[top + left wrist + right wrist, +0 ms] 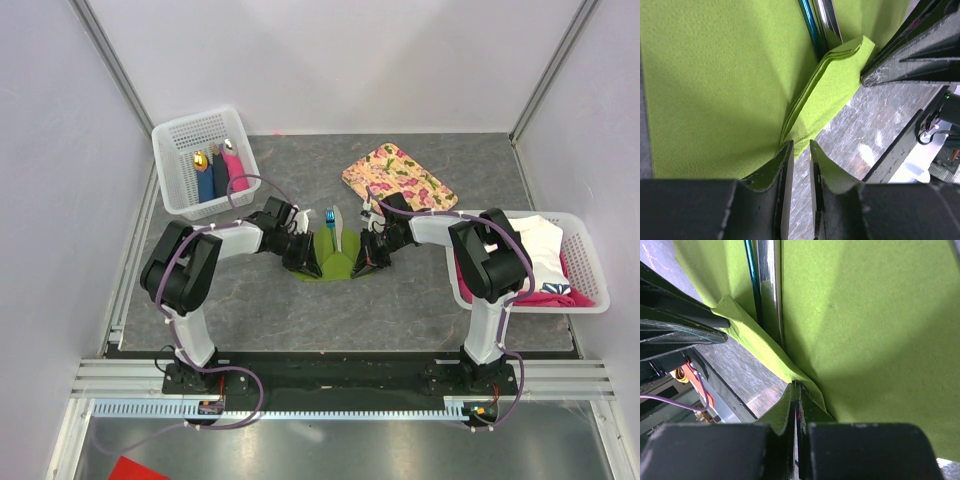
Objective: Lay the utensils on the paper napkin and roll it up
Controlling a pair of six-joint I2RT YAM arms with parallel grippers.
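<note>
Your two utensils (335, 221) lie side by side at the middle of the table (250, 300). Their long axes run near to far, and their heads point far, past the napkin's edge. The blue one (330, 217) is on the left, the silvery one (341, 226) on the right. Their handles sit in the crease of the green napkin (328, 266), whose near edge is folded up over their ends.

Your left gripper (799, 147) has its jaws slightly apart at the napkin's edge. Your right gripper (796, 387) is pinched together on the napkin's folded edge.

The far-left basket (170, 170) holds a dark blue bundle (207, 180), a pink bundle (237, 172) and a gold piece (200, 160). The right basket (590, 260) holds a white cloth (540, 245) and a pink cloth (545, 297). A flowered cloth (400, 178) lies far right of the napkin.
</note>
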